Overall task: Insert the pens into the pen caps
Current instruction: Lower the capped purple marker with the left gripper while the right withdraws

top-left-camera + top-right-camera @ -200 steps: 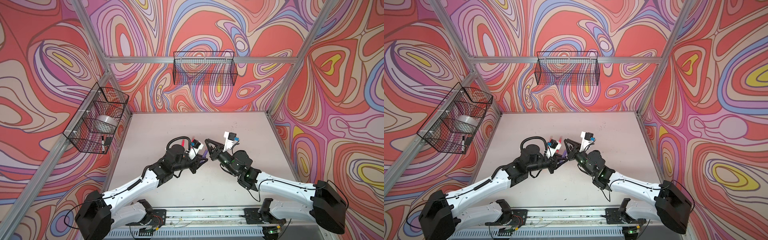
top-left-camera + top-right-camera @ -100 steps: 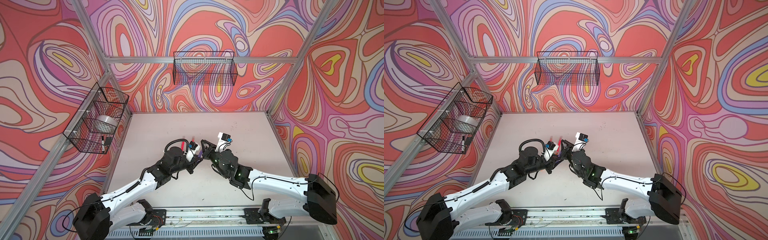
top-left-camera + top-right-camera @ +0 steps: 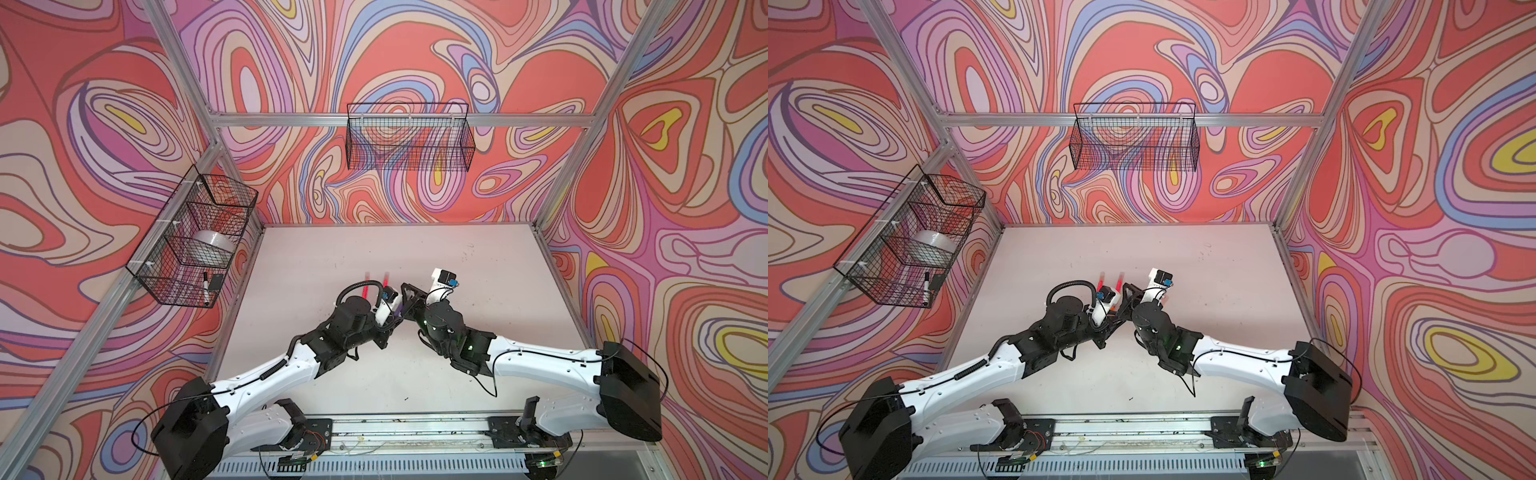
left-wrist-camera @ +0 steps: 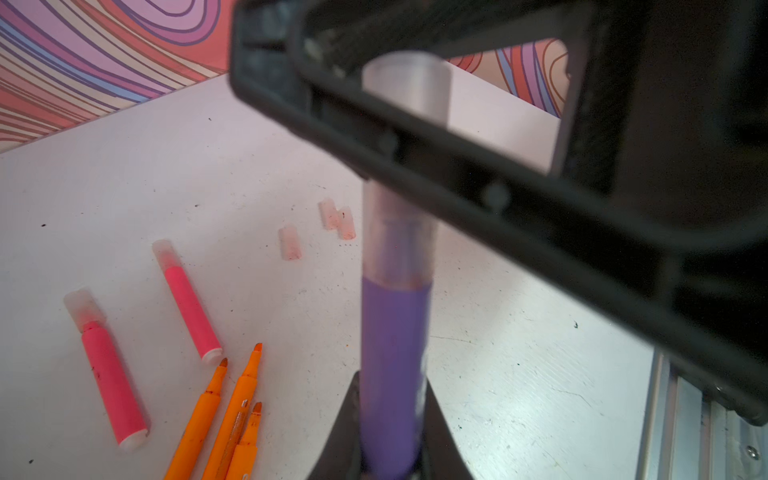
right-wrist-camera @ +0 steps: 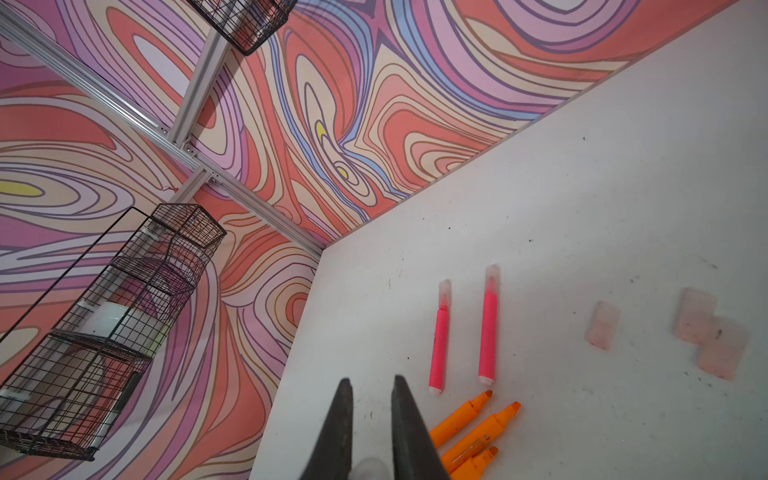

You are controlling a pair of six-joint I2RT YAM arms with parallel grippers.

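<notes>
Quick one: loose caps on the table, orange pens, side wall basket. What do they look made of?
Loose pen caps: probably frosted translucent plastic; the table shows through, and they are tinged pinkish. Orange pens: opaque, smooth bodies, likely plastic; the tips look like felt, though that is hard to confirm. Side basket: thin black wire grid, probably coated metal.

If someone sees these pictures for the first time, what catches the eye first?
Swirling red, pink and purple walls fill every side. Above the table the left fingers hold a purple pen whose tip sits in a clear cap gripped by the right fingers. On the table lie two capped pink pens and three bare orange pens.
</notes>
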